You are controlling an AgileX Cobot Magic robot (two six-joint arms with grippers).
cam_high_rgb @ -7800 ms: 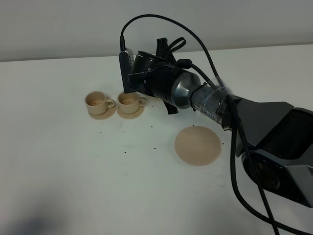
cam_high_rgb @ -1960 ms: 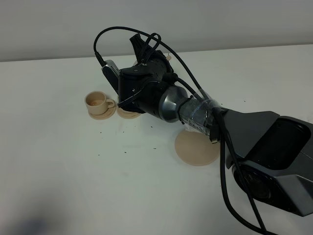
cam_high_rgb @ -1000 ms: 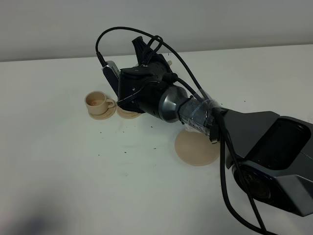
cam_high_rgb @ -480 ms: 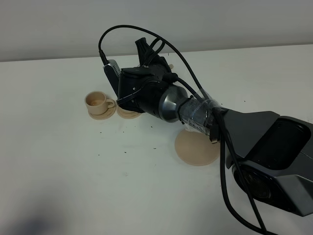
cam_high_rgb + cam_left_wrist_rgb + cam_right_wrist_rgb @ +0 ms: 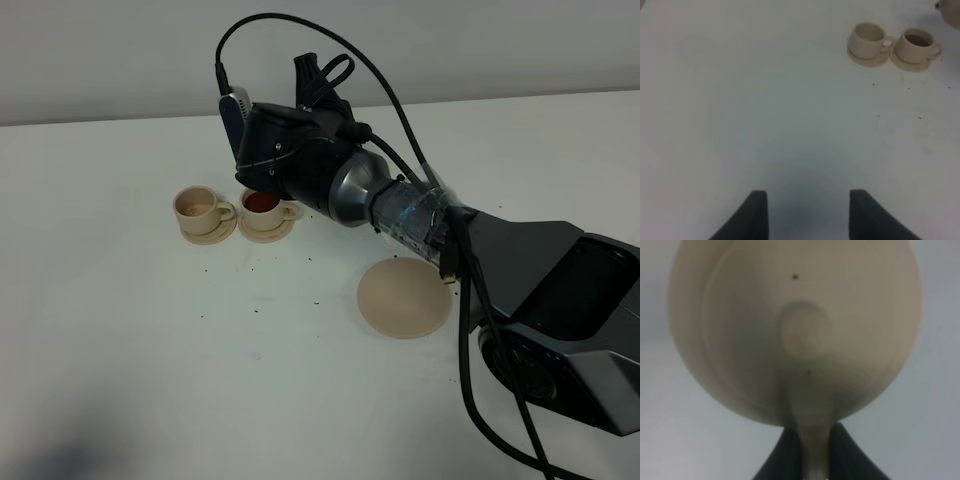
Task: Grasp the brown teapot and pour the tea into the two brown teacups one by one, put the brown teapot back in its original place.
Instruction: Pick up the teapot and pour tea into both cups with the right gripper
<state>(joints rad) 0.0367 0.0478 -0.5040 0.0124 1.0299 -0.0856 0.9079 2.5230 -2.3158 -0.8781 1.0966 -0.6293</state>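
The teapot (image 5: 795,330), teacups (image 5: 200,207) and plate (image 5: 405,297) look like matt tan ceramic; the white surface (image 5: 130,370) is smooth.

left teacup (image 5: 203,208) just beside right teacup (image 5: 264,206) on the table (image 5: 150,340), plate (image 5: 404,298) farther right and nearer.

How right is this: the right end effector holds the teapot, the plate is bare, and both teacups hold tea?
Wrong on the cups: only the teacup nearer the plate holds tea; the other teacup looks empty, per the exterior high view.
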